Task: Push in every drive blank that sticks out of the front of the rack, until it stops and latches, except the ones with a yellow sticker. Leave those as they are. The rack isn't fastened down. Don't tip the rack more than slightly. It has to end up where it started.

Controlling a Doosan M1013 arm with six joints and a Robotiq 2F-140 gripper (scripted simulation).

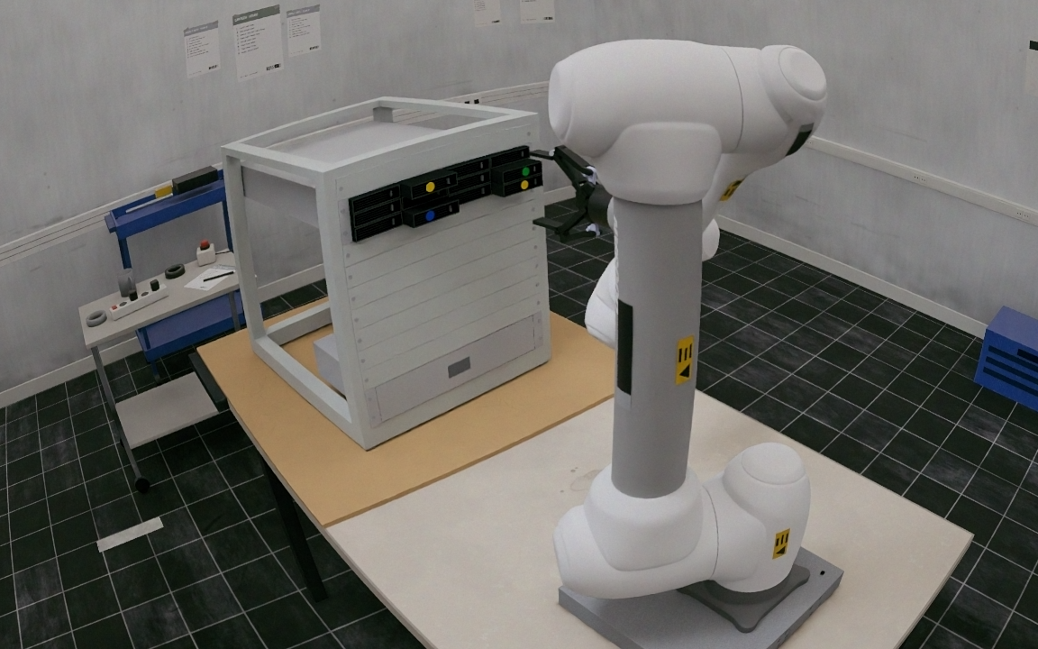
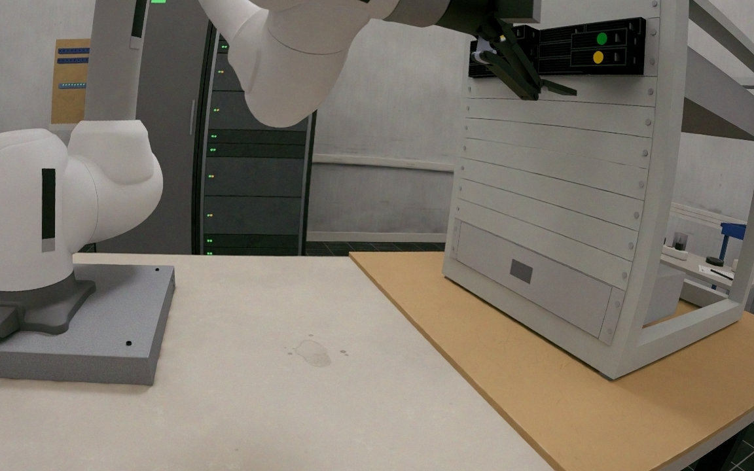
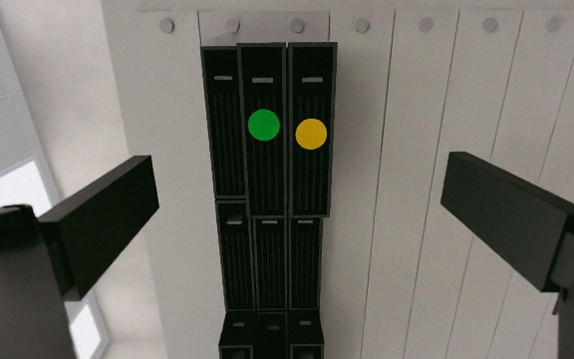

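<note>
Gripper [image 3: 287, 219] wide open, empty, facing green-sticker blank [image 3: 264, 125]; it and blue-sticker blank [image 1: 429, 214] stick out, unpushed (yellow ones stay)

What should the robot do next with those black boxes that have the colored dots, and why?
Probably ease the open gripper forward so one finger tip presses the protruding black drive blank with the green sticker. It sticks out of the white rack, and the fingers hold nothing. The neighbouring black blank with the yellow sticker also sticks out but must stay, so push gently.
</note>
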